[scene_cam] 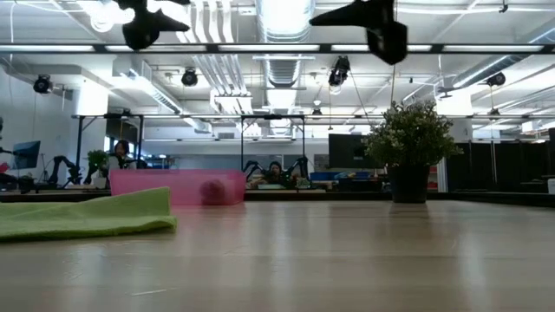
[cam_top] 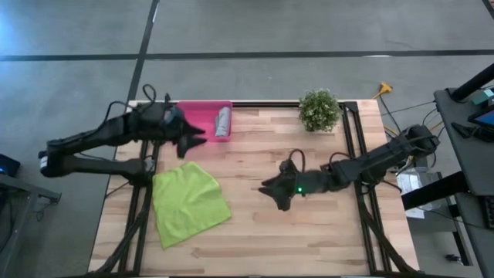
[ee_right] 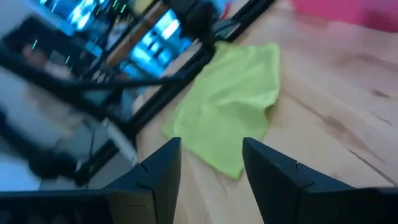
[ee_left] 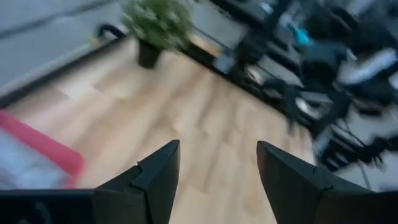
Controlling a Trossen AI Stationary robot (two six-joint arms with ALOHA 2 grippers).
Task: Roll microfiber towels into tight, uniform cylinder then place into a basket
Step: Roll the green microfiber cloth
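Nearest the camera in the low view, the bare wooden table [scene_cam: 347,260] filled the bottom of the frame. At the left edge, a little farther back, the lime green towel [scene_cam: 82,217] lay rumpled and unrolled on the wood; from above it showed at lower left [cam_top: 189,202], spread roughly square with one corner turned.

Beyond it, left of centre in the low view, stood the pink basket [scene_cam: 147,187], and through its translucent wall the end of the rolled grey towel [scene_cam: 212,191] appeared as a dark round shape. In the high view the basket [cam_top: 197,116] sat at the table's upper left edge, with the grey roll [cam_top: 223,122] lying along its right side.

The left gripper [cam_top: 193,141] hung over the basket's lower left corner in the high view, raised off the table, its fingers [ee_left: 152,177] parted and holding nothing; only bare wood showed between them. The right gripper [cam_top: 272,189] hovered above the middle of the table, right of the green towel and apart from it, also spread with nothing between its fingers [ee_right: 158,171]. In the low view both arms showed only as dark shapes along the top edge.

Farthest back, a small potted plant [scene_cam: 409,147] stood at the table's far edge, right of centre.
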